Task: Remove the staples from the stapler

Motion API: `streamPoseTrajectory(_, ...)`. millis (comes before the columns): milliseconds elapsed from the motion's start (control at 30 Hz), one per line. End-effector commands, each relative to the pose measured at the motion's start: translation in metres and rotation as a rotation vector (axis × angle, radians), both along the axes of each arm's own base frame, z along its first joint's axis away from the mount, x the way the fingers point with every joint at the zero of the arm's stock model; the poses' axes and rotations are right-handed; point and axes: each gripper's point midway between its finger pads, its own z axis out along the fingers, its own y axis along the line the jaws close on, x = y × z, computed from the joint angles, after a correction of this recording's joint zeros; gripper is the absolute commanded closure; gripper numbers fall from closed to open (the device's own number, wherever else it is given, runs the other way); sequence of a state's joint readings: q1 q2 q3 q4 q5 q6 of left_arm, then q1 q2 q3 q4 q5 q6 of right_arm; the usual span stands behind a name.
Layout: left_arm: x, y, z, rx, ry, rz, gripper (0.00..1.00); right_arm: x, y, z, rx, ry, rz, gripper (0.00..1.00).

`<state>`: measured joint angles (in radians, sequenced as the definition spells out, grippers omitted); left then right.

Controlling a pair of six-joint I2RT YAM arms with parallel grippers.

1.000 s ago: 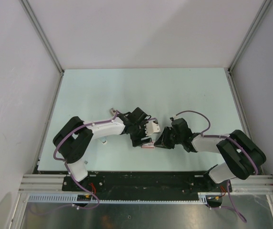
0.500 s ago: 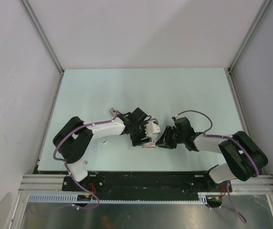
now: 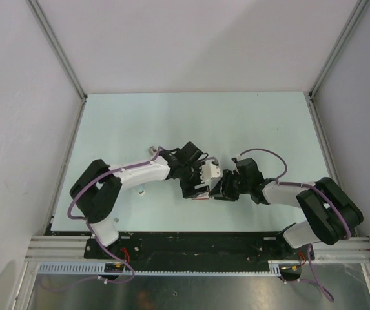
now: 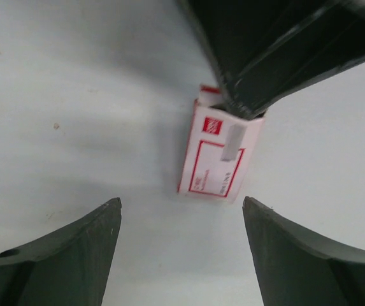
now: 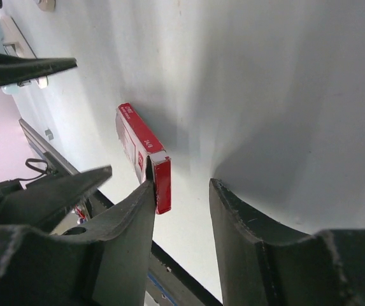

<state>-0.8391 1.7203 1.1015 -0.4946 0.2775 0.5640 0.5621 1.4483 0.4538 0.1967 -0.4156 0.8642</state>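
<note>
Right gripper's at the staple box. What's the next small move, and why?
Probably shift the right gripper sideways to straddle the red and white box: its jaws are open, but one fingertip sits at the box's end, leaving the gap empty. The left gripper is open above.

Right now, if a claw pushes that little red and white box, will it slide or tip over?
Probably slide: the box lies flat on the table, with square edges, so rolling seems unlikely. It looks like thin card, so likely light and easy to crush if squeezed.

Red-white box (image 4: 215, 159) flat on table (image 4: 74, 95); left jaws spread wide; right gripper finger (image 4: 278, 44) over far end.
</note>
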Motion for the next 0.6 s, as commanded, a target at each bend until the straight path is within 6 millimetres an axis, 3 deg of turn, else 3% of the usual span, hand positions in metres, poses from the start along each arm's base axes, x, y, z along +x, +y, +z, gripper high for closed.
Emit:
streamPoseTrajectory(0,-0.022,-0.025,0.013,-0.067,0.065,-0.068,0.17,-0.034,-0.024,-0.044,-0.170,0.135,0.010,0.54)
streamPoseTrajectory(133,-0.030,-0.029,-0.007,-0.017,0.079,-0.105,0.09,-0.039,-0.026,-0.047,-0.193,0.145,0.013,0.54)
streamPoseTrajectory(333,-0.022,-0.030,-0.013,0.011,0.048,-0.116,0.09,-0.041,-0.030,-0.048,-0.208,0.154,0.015,0.53)
streamPoseTrajectory(567,0.013,-0.026,-0.013,0.084,-0.069,-0.022,0.11,-0.052,-0.035,-0.048,-0.231,0.179,0.036,0.52)
